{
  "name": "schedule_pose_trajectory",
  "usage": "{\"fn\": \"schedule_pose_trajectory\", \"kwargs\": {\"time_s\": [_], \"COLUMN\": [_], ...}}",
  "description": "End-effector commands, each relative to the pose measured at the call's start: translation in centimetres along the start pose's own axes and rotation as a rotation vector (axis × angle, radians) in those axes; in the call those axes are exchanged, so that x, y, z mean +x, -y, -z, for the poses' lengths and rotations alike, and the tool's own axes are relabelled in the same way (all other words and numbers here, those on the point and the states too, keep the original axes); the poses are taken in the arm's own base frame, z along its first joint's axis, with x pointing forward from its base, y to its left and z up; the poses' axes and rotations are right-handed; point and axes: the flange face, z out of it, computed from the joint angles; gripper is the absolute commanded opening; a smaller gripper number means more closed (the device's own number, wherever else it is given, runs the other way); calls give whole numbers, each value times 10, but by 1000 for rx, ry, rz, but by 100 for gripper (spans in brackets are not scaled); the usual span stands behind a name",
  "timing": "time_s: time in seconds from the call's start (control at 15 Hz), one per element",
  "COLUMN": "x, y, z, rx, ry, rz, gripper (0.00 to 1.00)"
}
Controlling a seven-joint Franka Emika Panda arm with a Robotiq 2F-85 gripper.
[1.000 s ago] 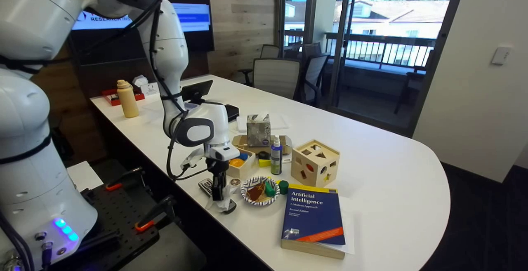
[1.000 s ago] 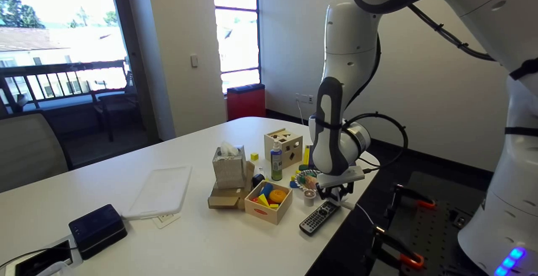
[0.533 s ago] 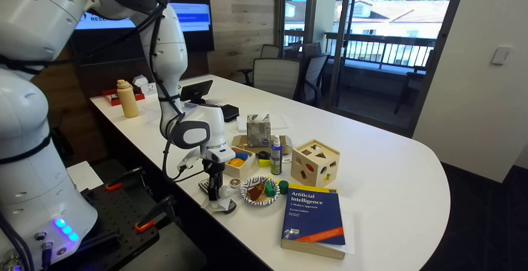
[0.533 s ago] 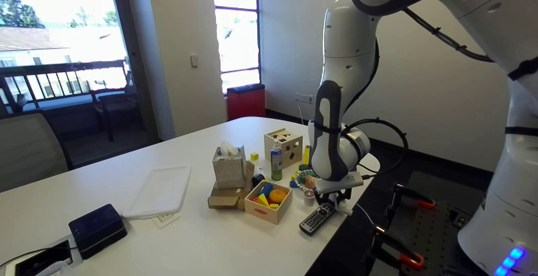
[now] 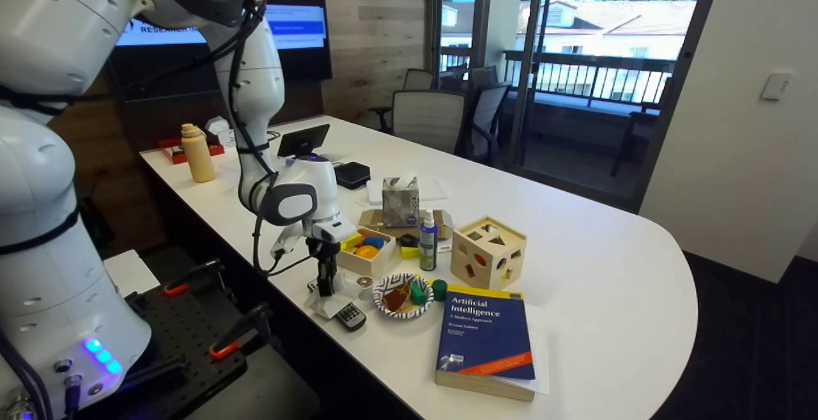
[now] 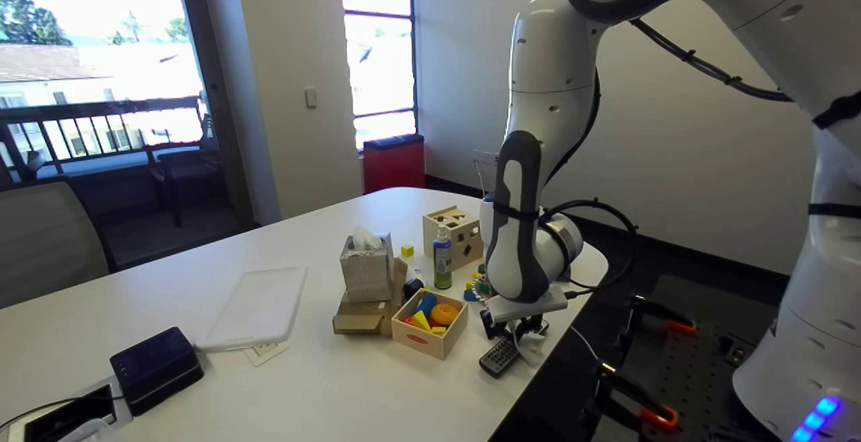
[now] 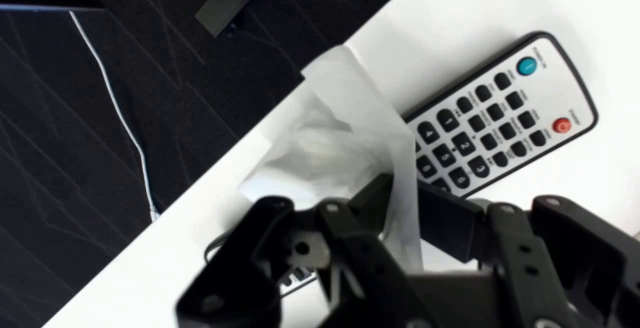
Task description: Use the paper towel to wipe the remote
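Note:
The remote lies flat near the table edge, its near end with light face and dark buttons uncovered. It also shows in the other exterior view and large in the wrist view, with blue and red buttons at one end. The crumpled white paper towel is pinched between the fingers and lies across the remote's middle, hiding it; it also shows in both exterior views. My gripper points down over the remote's middle, shut on the towel. Firm contact with the remote cannot be told.
A patterned bowl and a small cup stand close beside the remote. A wooden box of blocks, a spray bottle, a tissue box, a shape cube and a blue book are around. The table edge is close.
My gripper has slid along the remote, away from the book and toward the remote's other end, dragging the towel. The remote's end nearest the book is now uncovered; the remote looks unmoved.

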Motion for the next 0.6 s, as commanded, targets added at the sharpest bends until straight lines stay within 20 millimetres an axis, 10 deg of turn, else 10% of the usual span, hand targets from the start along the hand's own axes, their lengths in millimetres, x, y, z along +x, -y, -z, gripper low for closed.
{"fn": "schedule_pose_trajectory", "kwargs": {"time_s": [0.0,0.53], "x": [-4,-20], "y": [11,46], "z": [9,12], "rx": [52,124], "ry": [-3,24], "rz": [36,144], "gripper": [2,2]}}
